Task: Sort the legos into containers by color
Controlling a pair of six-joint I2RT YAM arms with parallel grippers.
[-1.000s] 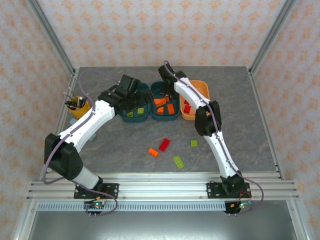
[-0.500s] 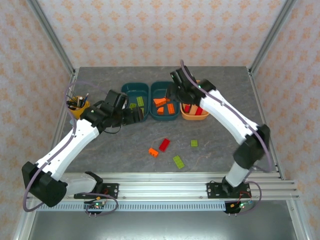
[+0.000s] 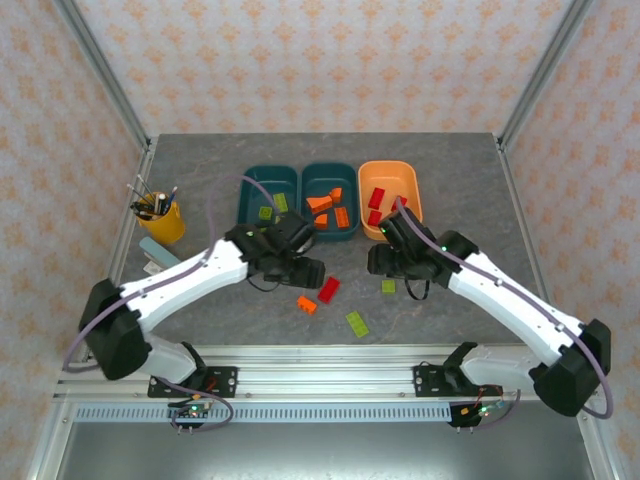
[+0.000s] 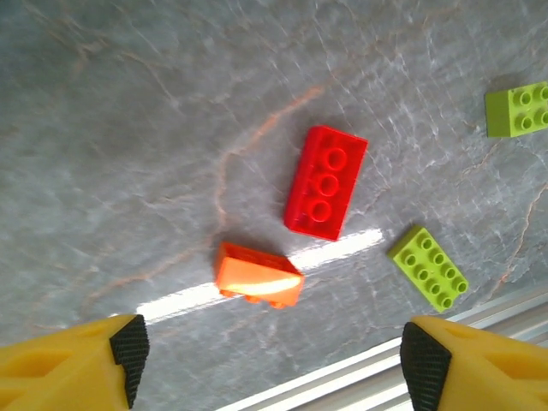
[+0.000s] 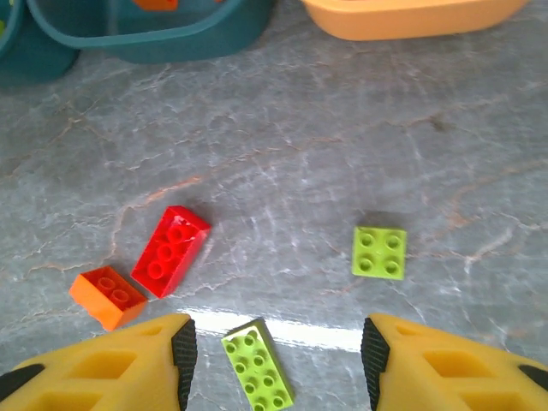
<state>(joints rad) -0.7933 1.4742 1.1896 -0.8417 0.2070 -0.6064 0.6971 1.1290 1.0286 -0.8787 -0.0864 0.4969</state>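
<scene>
**Tools.** The left tool (image 3: 303, 268) hangs over the loose bricks with its jaws spread wide and nothing between them. In its wrist view the red brick (image 4: 325, 181) and the orange brick (image 4: 257, 276) lie inside the span of its fingers (image 4: 128, 344). This suggests it is lined up on one of those two. The right tool (image 3: 384, 262) is likewise released and empty. Its wrist view sets the oblong green brick (image 5: 257, 364) between its jaws, with the square green brick (image 5: 379, 252) just beyond, so a green pick seems intended.

**Legos.** Four lie loose on the surface (image 3: 470, 190), near its front edge. All are glossy and studded. The red one is oblong and the orange one is small and tipped on its side.

**Containers.** The three stand side by side at the back. The left teal tray (image 3: 268, 168) holds yellow-green pieces, the middle teal tray (image 3: 330, 166) orange ones, and the orange tray (image 3: 388, 165) red ones. By my judgement the sorting is mostly done.
</scene>
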